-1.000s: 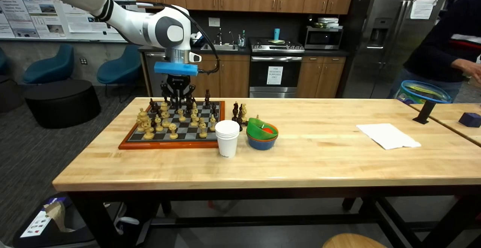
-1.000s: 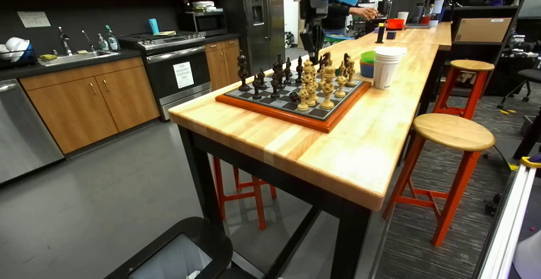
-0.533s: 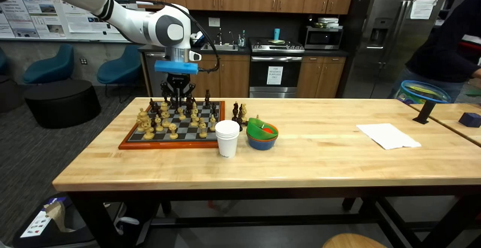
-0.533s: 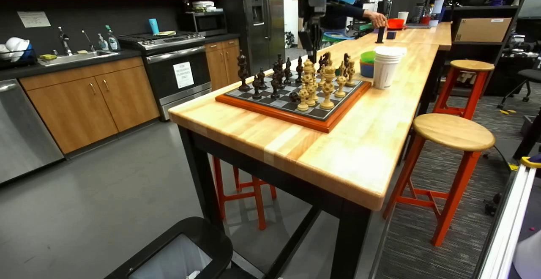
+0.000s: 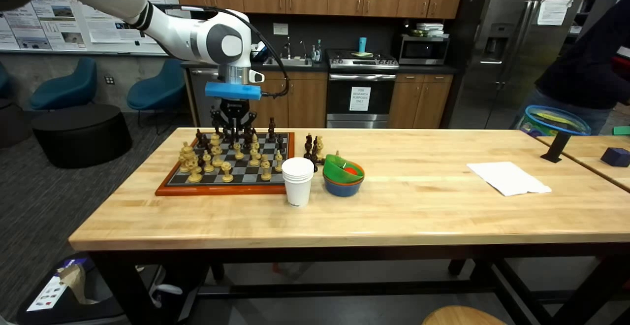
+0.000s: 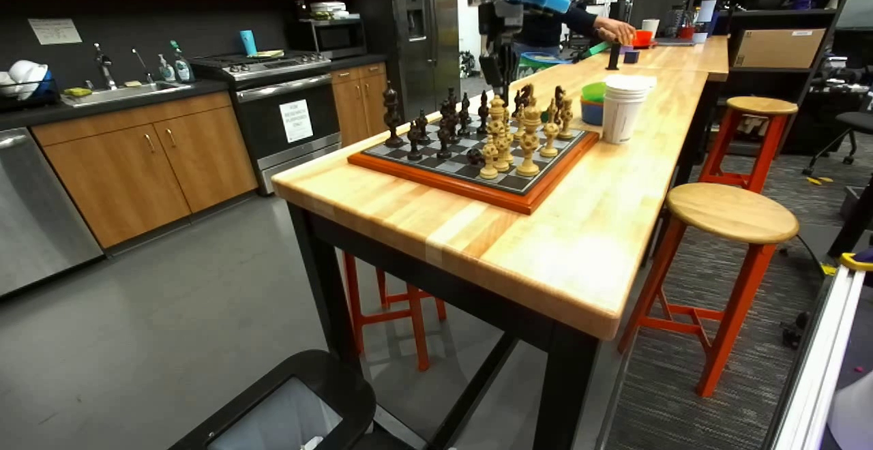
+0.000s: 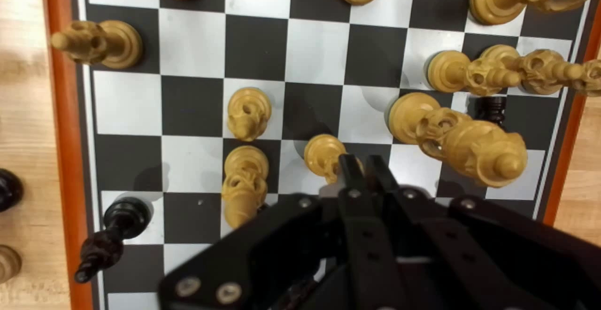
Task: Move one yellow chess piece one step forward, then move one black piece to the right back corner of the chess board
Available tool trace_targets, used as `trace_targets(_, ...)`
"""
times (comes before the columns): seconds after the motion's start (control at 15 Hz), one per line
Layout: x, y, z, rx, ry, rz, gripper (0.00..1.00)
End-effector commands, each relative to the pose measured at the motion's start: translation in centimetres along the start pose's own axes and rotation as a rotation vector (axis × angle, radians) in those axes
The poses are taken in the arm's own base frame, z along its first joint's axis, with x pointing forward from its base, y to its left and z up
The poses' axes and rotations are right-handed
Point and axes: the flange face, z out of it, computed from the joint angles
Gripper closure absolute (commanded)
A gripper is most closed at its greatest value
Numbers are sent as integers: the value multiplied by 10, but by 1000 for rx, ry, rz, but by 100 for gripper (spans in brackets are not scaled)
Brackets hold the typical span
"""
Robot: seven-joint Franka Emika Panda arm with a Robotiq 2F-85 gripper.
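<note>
On the oven (image 5: 385,94) past your table (image 5: 443,211), a white sign (image 5: 360,98) read "FOR RESEARCH PURPOSES ONLY". Your chess board (image 5: 221,191), checkered inside a reddish-brown border, lay flat on the pale wood. Over its squares hung your gripper (image 7: 361,159), jaws close together with a slim gap; whether they held the carved yellow piece (image 7: 323,152) they partly hid, you could not tell. Near the border stood a slender black piece (image 7: 105,246).
</note>
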Motion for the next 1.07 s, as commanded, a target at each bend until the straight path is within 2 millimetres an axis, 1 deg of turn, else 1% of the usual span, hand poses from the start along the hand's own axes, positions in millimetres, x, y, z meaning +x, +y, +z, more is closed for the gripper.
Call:
trace_targets(0.0, 2, 5, -4, 15, 4, -12, 67)
trace_targets(0.07, 2, 5, -4, 15, 5, -12, 67)
trace_targets(0.13, 1, 6, -5, 14, 6, -12, 63)
trace_targets(0.2, 0, 6, -6, 13, 9, -12, 56)
trace_targets(0.27, 0, 7, -7, 11, 11, -12, 63)
trace_targets(0.33, -1, 7, -9, 10, 12, -10, 65)
trace_targets(0.4, -3, 8, -10, 9, 15, -9, 68)
trace_targets(0.47, -4, 9, -12, 7, 18, -8, 72)
trace_targets(0.53, -5, 9, -14, 7, 20, -7, 79)
trace_targets(0.67, -9, 10, -18, 3, 26, -4, 84)
trace_targets(0.73, -12, 10, -20, 3, 30, -2, 90)
trace_targets(0.87, -19, 8, -28, 5, 44, -2, 83)
trace_targets(0.93, -25, 6, -35, 5, 59, -3, 77)
trace_targets(1.0, -30, 4, -41, 4, 70, -6, 69)
